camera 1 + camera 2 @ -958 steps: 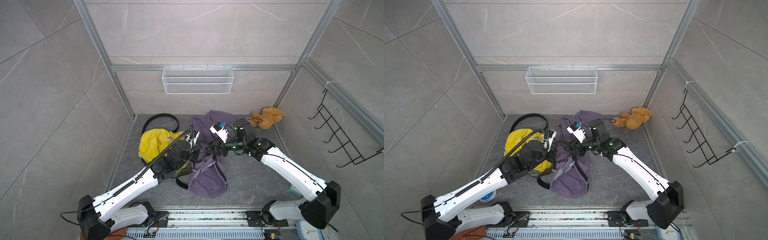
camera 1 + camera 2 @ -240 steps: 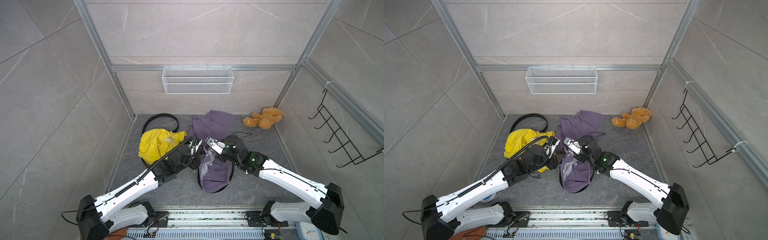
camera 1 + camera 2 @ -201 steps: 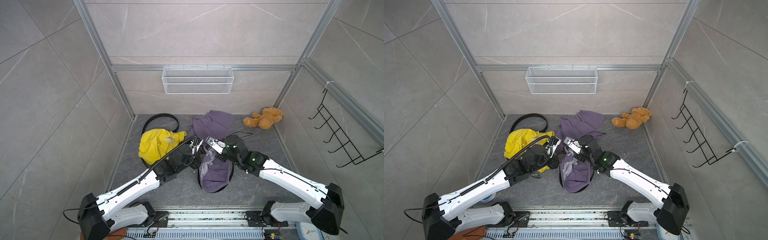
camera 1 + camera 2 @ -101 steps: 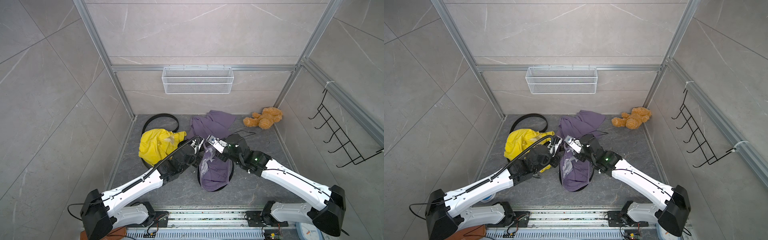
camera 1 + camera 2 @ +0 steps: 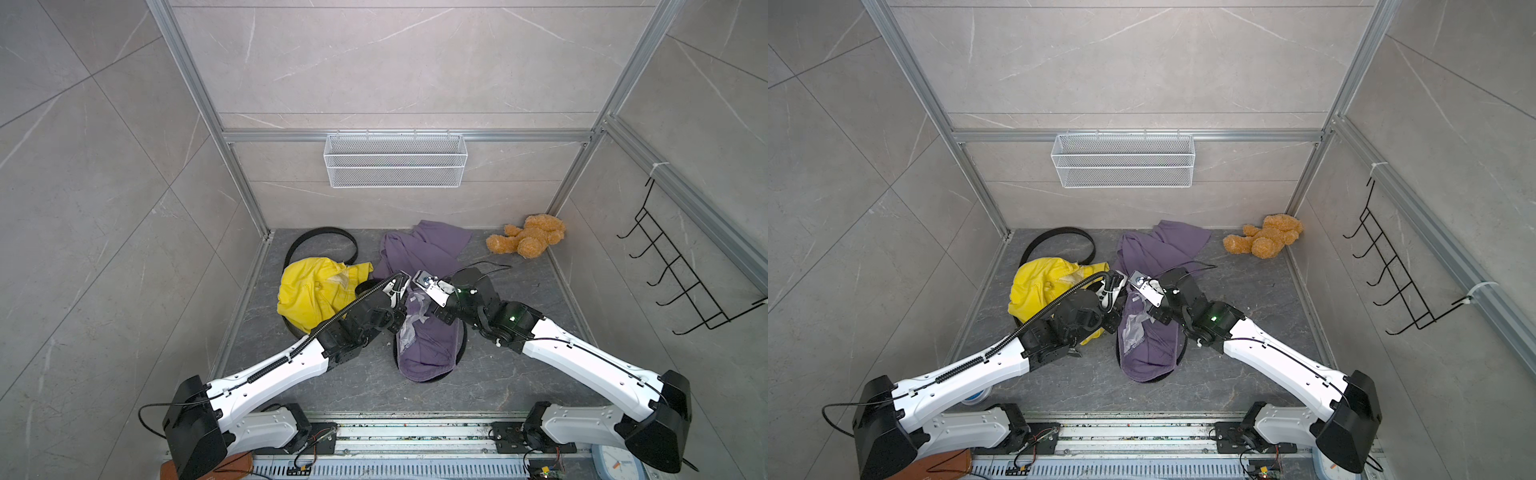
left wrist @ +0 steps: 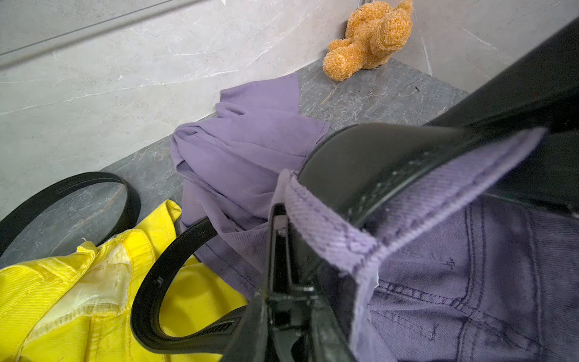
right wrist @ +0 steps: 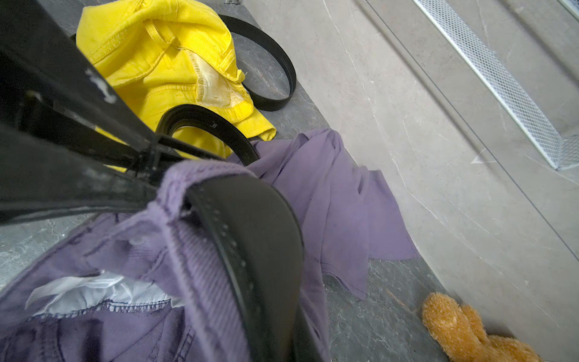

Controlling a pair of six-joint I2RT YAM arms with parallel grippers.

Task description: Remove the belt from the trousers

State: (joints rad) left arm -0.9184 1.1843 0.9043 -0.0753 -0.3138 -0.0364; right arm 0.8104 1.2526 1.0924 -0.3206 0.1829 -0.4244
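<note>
Near centre floor: purple trousers (image 5: 428, 345), waist end near and lifted, legs trailing far toward the back wall.
Task item: black belt (image 6: 369, 156) threaded in the waistband, arching up out of it between the two grippers.
Left gripper (image 6: 281, 216): fingers nearly closed, pinching the waistband edge just left of the belt arch.
Right gripper (image 5: 417, 296): clamped on the black belt at the right of the arch; contact partly hidden.
Left of trousers: yellow garment (image 5: 311, 291), part of the trousers' belt (image 6: 148, 282) looped over it.
Far left: loose belt (image 6: 78, 180) curled on the floor.
Far right corner: teddy bear (image 5: 528, 241).
Back wall: wire basket (image 5: 395, 160).
</note>
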